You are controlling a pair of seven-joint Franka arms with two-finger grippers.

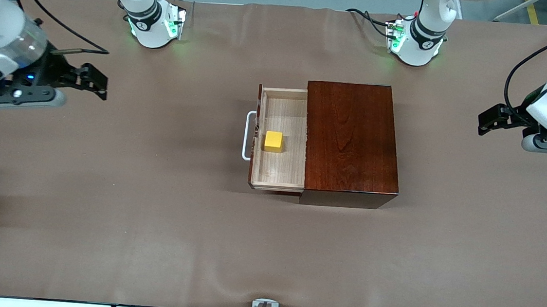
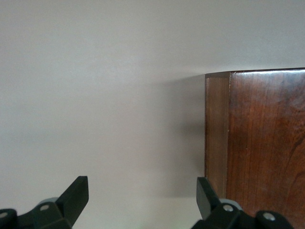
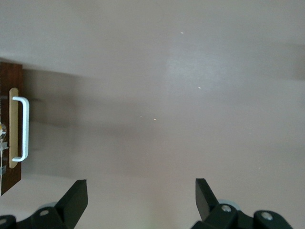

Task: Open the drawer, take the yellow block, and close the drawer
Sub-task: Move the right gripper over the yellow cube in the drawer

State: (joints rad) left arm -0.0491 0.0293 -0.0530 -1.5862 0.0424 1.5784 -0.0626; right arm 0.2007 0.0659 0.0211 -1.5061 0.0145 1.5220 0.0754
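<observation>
The yellow block (image 1: 273, 141) sits in the pulled-out drawer (image 1: 277, 174), at the frame's centre, near its white loop handle (image 1: 247, 135). The drawer juts from the dark mahogany box (image 1: 350, 140) toward the right arm's end of the brown table (image 1: 103, 208). The right gripper (image 1: 97, 82) hovers at the frame's left edge, fingers apart and empty. The left gripper (image 1: 485, 123) hangs at the frame's right edge, fingers spread, holding nothing.

Yellow block (image 1: 273, 141) lies in open drawer (image 1: 277, 176).
</observation>
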